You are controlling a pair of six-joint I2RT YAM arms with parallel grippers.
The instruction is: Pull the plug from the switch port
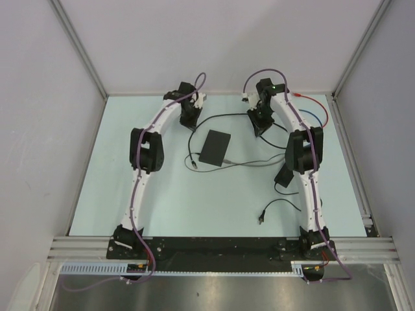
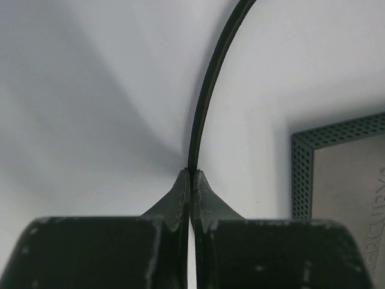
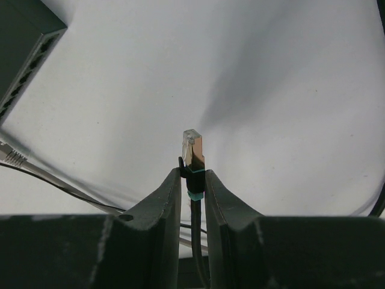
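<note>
Where the pale surface (image 1: 130,168) spreads between grey walls, you have these items, largest first.

1. Left arm (image 1: 146,152) and right arm (image 1: 303,152): both reach toward the far side with wrists bent inward, one on each side of the switch.
2. Switch (image 1: 215,147): a flat black box lying near the middle of the surface, between the two arms. Its socket row shows at the upper left of the right wrist view, well apart from the plug.
3. Adapter brick (image 1: 283,176): a small black block just beside the right arm.
4. Left pincer (image 2: 190,174): your fingertips are pressed together on a thin black cable (image 2: 207,90), which rises away between them. The switch's perforated corner lies near, to the right.
5. Right pincer (image 3: 192,173): set narrow, clamped on the plug's black boot.
6. Grey cable (image 1: 249,162): it trails rightward from the switch's near edge. You cannot tell whether its end sits in a socket.
7. Loose lead (image 1: 279,204): thin and black, lying near the right arm with its connector end resting on the surface.
8. Plug (image 3: 192,147): clear-tipped, standing upright above your right fingertips, out of the switch and over bare surface.
</note>
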